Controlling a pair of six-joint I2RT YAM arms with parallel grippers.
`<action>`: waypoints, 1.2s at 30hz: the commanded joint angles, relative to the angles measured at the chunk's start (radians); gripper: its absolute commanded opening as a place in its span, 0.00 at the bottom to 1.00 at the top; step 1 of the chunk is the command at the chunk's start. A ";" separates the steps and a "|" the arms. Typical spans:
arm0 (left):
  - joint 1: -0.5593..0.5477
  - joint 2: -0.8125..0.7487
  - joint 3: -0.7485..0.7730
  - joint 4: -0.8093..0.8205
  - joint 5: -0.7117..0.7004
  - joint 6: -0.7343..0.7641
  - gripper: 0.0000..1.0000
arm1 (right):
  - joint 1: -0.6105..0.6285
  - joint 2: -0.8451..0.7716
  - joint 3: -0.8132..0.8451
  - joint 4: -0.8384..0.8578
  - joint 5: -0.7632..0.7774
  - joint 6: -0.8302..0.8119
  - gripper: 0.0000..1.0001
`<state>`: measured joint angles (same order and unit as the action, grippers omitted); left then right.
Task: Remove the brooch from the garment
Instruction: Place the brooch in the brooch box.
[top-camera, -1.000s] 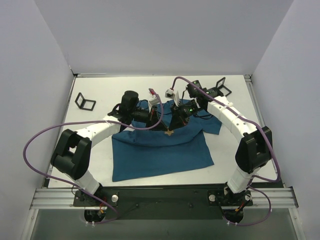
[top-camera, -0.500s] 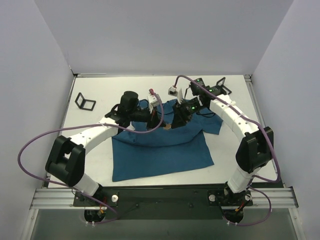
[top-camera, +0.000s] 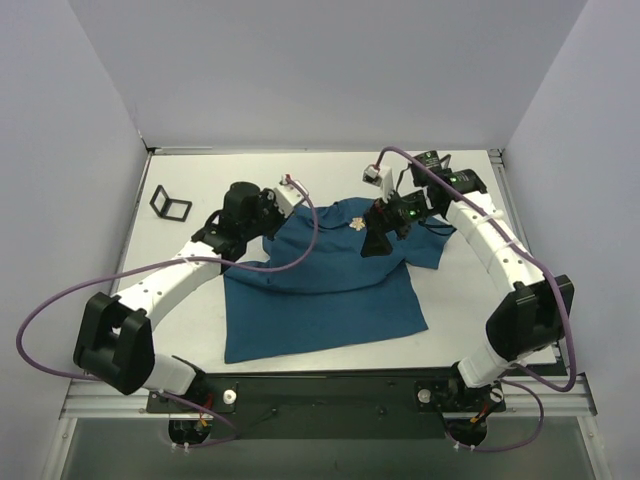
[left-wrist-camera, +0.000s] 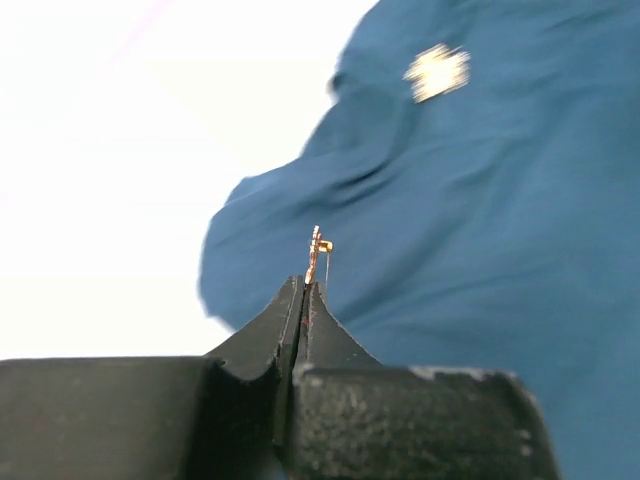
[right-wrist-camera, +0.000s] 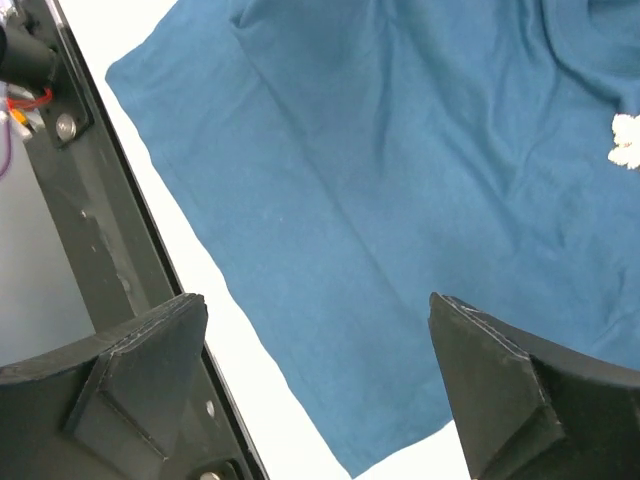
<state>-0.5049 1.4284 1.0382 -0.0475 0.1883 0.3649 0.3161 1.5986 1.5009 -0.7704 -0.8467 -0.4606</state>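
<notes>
The left claw (left-wrist-camera: 303, 287) is pinched tight, its two black tips pressed together on the brooch (left-wrist-camera: 318, 250). The brooch is a thin gold piece seen edge-on, standing straight up out of the tips. In the left wrist view the garment (left-wrist-camera: 480, 250) lies behind it as a blurred spread of dark teal-blue cloth. A small pale logo (left-wrist-camera: 437, 72) shows on the cloth further off, and bright white worktop fills the left side of that view.

The right claw (right-wrist-camera: 313, 300) stands wide, its fingers (right-wrist-camera: 140, 370) far apart at the bottom corners of its own view and holding nothing. It hangs above the garment, whose cloth runs beneath it with soft creases. The logo sits at the right edge of that view.

From the top camera, the garment lies flat across the middle of the worktop (top-camera: 450, 310), hem toward the arms and neck toward the back. The left claw is by its left shoulder and the right claw is over its right shoulder. The two are well apart, with the logo between them.

A black square frame (top-camera: 170, 204) sits alone near the far left corner of the white, matt surface. Purple cables (top-camera: 60, 290) loop out from both arms. A black base plate and a metal rail (top-camera: 320, 398) run along the near edge. Plain pale grey walls (top-camera: 320, 70) close in the worktop on the left, right and back.
</notes>
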 joint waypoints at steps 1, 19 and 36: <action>0.072 -0.042 -0.053 0.075 -0.243 0.155 0.00 | 0.008 -0.049 -0.048 -0.050 0.044 -0.038 1.00; 0.462 0.332 -0.012 0.380 -0.501 0.319 0.00 | 0.026 -0.092 -0.094 -0.076 0.120 -0.065 1.00; 0.491 0.685 0.255 0.555 -0.701 0.513 0.00 | -0.044 -0.037 -0.169 -0.079 0.032 -0.217 1.00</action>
<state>-0.0280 2.0644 1.2224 0.4465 -0.4507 0.8322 0.3031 1.5440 1.3472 -0.8192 -0.7464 -0.6147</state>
